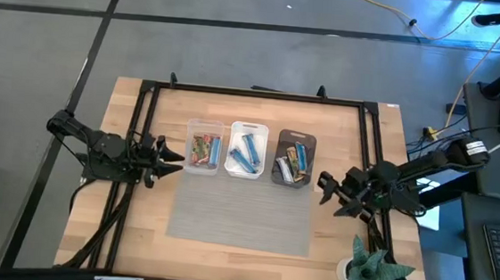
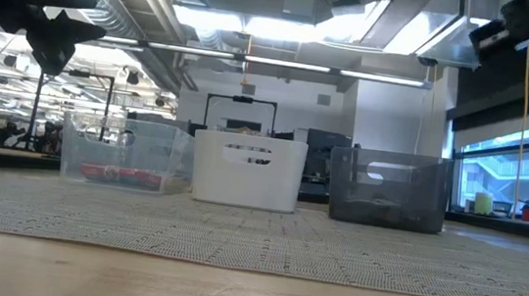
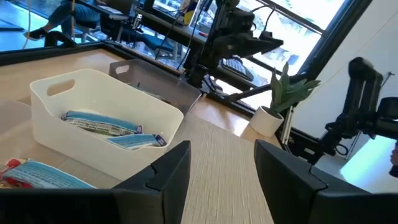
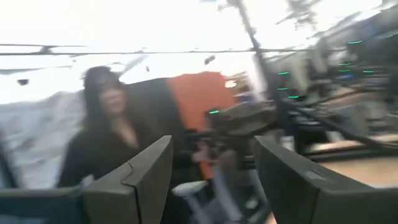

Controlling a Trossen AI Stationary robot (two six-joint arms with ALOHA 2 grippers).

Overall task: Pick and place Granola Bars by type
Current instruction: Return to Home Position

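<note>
Bars all binned, by the look of it: red bars (image 1: 202, 149) in the clear bin (image 1: 205, 123), blue bars (image 1: 245, 151) in all three bins, yellow and silver bars (image 1: 292, 163) in the dark bin (image 1: 297, 135), all in a row mid-bench (image 1: 136, 229). Left tool (image 1: 175, 156) at 9 o'clock of the row, fingers part open, holding nothing; right tool (image 1: 322, 183) at 3 o'clock, likewise part open and empty. For homing: keep both tools above the bin rims, draw straight out toward 9 and 3, never sweep across the row. On the right, mind the plant (image 1: 370, 267) at 5 o'clock and the frame (image 1: 254, 92). Fold slowly.
</note>
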